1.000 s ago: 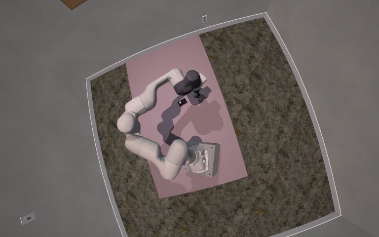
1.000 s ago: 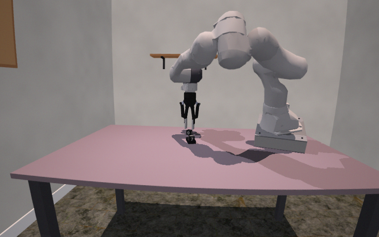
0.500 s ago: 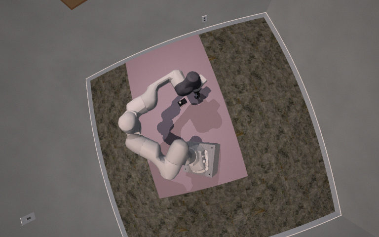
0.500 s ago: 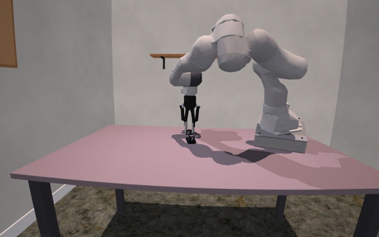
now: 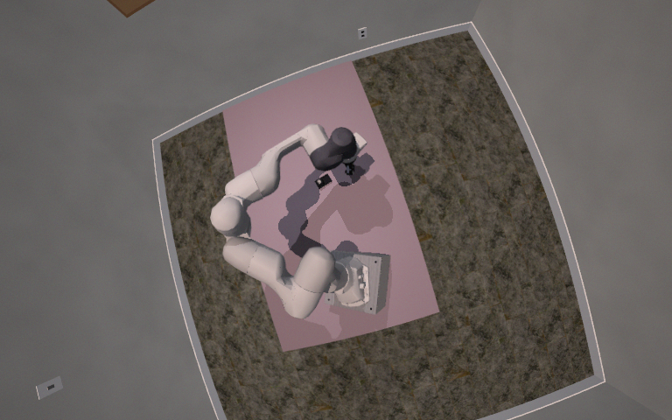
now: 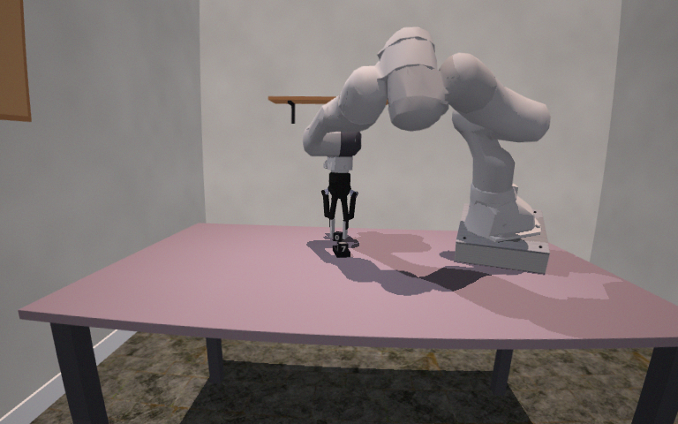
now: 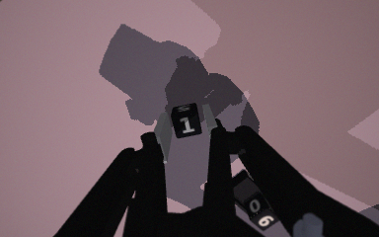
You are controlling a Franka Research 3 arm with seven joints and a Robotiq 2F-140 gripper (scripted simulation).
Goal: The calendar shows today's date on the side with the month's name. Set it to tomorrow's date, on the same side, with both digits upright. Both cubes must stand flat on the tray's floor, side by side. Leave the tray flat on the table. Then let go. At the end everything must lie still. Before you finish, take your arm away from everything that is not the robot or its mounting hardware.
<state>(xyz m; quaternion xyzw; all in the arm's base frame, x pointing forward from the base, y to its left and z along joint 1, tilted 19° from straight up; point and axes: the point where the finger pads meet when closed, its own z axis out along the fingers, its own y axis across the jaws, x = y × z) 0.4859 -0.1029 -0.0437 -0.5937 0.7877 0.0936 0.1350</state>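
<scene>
The pink table (image 5: 287, 103) (image 6: 227, 294) (image 7: 54, 128) carries a small black tray (image 5: 326, 184) (image 6: 342, 254) (image 7: 247, 187) toward the far side, and the arm's grey base (image 5: 382, 262) (image 6: 500, 258) at right.

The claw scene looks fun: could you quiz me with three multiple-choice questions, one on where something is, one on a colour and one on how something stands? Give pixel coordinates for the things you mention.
1. In the wrist view, where is the cube (image 6: 336, 237) (image 7: 187, 120) showing a 1?
A. Under the table
B. Between the claw's fingers
C. On the wall shelf

2. What colour is the table (image 5: 292, 114) (image 6: 227, 283) (image 7: 30, 123)?
A. Pink
B. Green
C. Yellow

3. How does the claw (image 5: 349, 169) (image 6: 338, 238) (image 7: 187, 118) stand?
A. Clamped on the cube
B. Fully closed, tips touching
C. Open, not gripping

Answers:
1. B: the 1 shows with a finger on either side.
2. A: its top is pink in every view.
3. C: gaps show beside the cube.
</scene>
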